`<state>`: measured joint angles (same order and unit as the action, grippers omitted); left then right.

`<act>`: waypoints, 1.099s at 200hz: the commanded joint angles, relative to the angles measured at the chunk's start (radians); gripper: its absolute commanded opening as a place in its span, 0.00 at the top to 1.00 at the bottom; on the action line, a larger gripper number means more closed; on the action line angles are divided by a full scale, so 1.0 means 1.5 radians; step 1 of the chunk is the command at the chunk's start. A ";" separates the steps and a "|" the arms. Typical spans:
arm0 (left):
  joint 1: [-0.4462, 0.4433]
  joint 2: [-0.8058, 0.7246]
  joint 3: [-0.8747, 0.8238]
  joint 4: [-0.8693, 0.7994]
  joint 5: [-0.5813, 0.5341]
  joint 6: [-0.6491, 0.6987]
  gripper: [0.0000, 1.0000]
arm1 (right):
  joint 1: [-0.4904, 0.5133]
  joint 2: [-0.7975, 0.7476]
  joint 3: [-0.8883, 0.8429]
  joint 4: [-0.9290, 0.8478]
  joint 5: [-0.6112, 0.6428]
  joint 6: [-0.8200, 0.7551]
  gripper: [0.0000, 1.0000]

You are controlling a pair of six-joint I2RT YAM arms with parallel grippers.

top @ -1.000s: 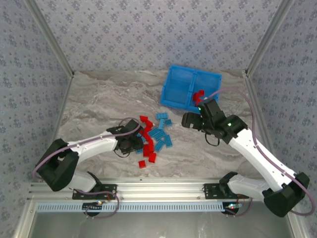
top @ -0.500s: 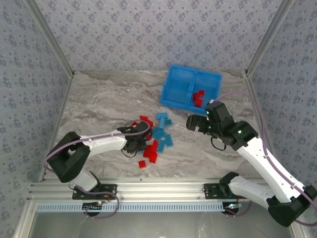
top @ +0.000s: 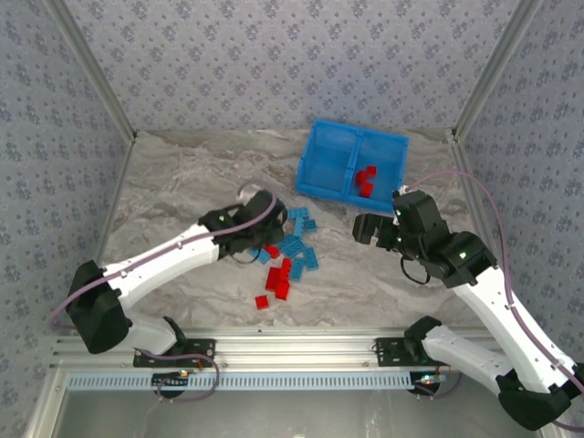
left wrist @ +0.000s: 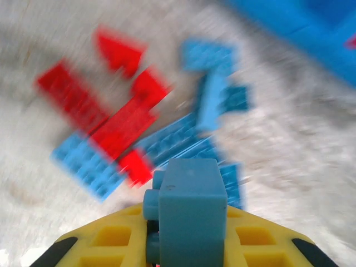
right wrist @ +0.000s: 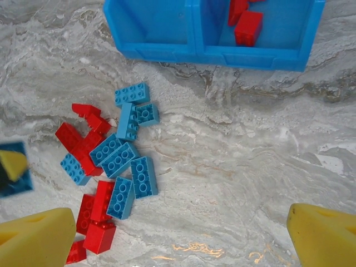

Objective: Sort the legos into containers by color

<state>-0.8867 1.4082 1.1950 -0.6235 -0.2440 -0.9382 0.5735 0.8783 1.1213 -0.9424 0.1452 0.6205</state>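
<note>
- Top external: left claw (top: 255,235) has lifted off the legos pile (top: 290,257), pinching one light blue brick (left wrist: 192,206).
- Right claw (top: 367,228), spread, has backed off the bin (top: 321,164); red bricks (top: 366,177) lie in its right compartment.
- Blue likely goes left.

Left arm (top: 164,263) stretched low and forward toward centre; left gripper (left wrist: 186,236) clamped on a blue brick (left wrist: 192,203). Right arm (top: 488,292) bent at the elbow, right gripper (top: 365,228) pointing down, fingers spread wide.
</note>
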 commanded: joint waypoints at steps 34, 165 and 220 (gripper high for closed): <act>0.000 0.279 0.388 -0.018 -0.065 0.436 0.92 | -0.003 -0.008 -0.015 0.031 0.060 0.051 0.00; 0.097 0.782 0.900 0.024 -0.026 0.525 0.67 | -0.001 0.019 -0.030 0.033 0.050 0.076 0.00; 0.093 0.705 0.885 0.027 0.041 0.500 0.44 | 0.000 0.011 -0.035 0.022 0.054 0.083 0.00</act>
<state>-0.7330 2.5839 2.4954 -0.5968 -0.2512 -0.1577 0.5739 0.9066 1.0626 -0.8875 0.2207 0.7193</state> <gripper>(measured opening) 0.551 0.998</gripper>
